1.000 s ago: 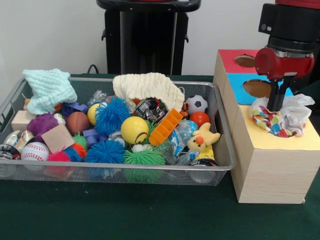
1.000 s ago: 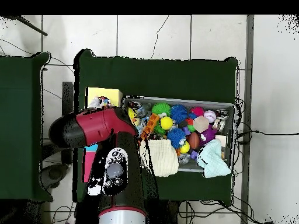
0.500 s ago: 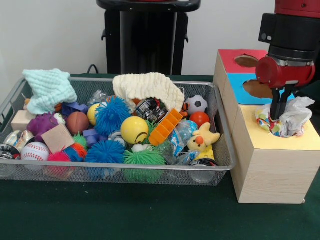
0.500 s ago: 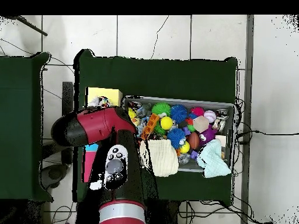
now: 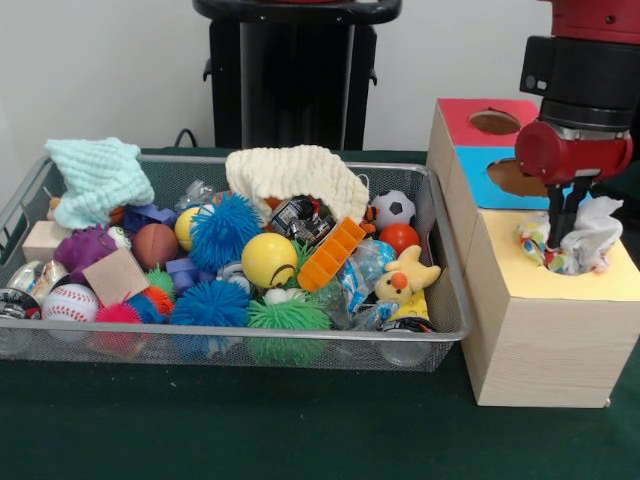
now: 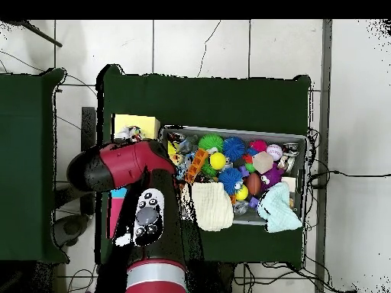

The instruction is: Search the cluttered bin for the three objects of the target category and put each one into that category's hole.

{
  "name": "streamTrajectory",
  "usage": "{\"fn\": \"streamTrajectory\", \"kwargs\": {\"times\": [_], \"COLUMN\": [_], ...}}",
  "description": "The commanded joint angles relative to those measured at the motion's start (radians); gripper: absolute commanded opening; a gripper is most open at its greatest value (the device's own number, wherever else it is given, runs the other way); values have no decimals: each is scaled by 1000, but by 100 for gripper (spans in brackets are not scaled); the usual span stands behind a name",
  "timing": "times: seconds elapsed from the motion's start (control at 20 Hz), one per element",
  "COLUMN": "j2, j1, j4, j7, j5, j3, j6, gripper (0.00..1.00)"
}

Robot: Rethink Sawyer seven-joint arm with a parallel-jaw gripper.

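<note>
The white polka-dot plastic bag [image 5: 592, 232] sits bunched on the yellow top [image 5: 600, 285] of the pale wood box, right of the wire mesh bin [image 5: 440, 322]. It covers the hole, which is hidden. My gripper [image 5: 563, 240] points down at a slight tilt into the bag's left side, its dark fingers [image 5: 555, 215] close together and pinching the bag. In the overhead view the arm hides the gripper; a bit of the bag [image 6: 128, 135] shows by the yellow top [image 6: 141, 122]. No plain white bag shows in the bin [image 6: 305, 152].
The red-topped box [image 5: 470, 112] and blue-topped box [image 5: 480, 175] stand behind the yellow one. The bin holds a cream cloth [image 5: 295, 170], a mint cloth [image 5: 98, 175], spiky balls, a yellow ball [image 5: 268, 258], an orange block [image 5: 330, 255] and a yellow plush [image 5: 405, 282].
The gripper has shifted a little to the right over the yellow top. The polka-dot bag has been pressed down and now bunches smaller and lower than a second ago.
</note>
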Motion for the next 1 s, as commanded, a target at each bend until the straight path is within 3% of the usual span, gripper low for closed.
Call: {"fn": "streamTrajectory", "kwargs": {"times": [0.05, 0.65, 1.0], "j2": [130, 268, 304], "j1": [32, 66, 78], "j4": [0, -89, -108], "j7": [184, 202, 187], "j5": [8, 10, 17], "j3": [36, -23, -54], "j6": [-56, -186, -227], "gripper": [0, 0, 0]}}
